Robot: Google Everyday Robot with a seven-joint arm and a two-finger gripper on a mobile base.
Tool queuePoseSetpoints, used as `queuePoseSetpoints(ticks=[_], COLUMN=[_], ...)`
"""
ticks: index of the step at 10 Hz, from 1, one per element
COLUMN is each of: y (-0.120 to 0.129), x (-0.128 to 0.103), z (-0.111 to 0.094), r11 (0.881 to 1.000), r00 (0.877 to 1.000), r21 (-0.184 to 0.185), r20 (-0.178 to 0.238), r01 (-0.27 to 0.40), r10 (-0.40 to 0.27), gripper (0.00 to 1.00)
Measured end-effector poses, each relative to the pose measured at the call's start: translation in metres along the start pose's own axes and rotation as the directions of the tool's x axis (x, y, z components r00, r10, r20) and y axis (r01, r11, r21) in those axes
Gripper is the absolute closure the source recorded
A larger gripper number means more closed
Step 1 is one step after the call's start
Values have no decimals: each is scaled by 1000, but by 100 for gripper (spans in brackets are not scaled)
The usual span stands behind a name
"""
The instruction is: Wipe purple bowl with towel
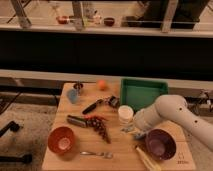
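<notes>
The purple bowl [159, 144] sits upright at the front right of the wooden table [75, 115], with its paler inside showing. My white arm [167, 112] reaches in from the right and bends down just left of the bowl. The gripper [134, 131] is low over the table between the white cup [125, 114] and the purple bowl, mostly hidden by the arm. A small pale grey-blue bit of the towel [129, 129] shows at the gripper, close to the bowl's left rim. The rest of the towel is hidden.
An orange-red bowl [62, 140] sits front left, with a spoon [97, 154] beside it. Dark grapes [101, 126], a black-handled tool [95, 105], a blue cup [73, 96], a metal cup [78, 87] and an orange [102, 85] lie mid-table. A green tray [142, 93] stands behind. A yellowish object [148, 159] lies at the front edge.
</notes>
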Motion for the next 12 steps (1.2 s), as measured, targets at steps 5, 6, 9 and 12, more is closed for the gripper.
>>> queuePoseSetpoints(ticks=[5, 6, 9, 12], y=[-4, -4, -8, -11], x=[9, 12, 27, 46], z=[-3, -2, 0, -6], r11=[999, 999, 997, 994], r00=[999, 999, 997, 994], r21=[-7, -11, -9, 1], r20=[22, 23, 17, 6], r01=[-32, -41, -79, -112], r10=[32, 41, 79, 112], gripper=[100, 100, 100, 100])
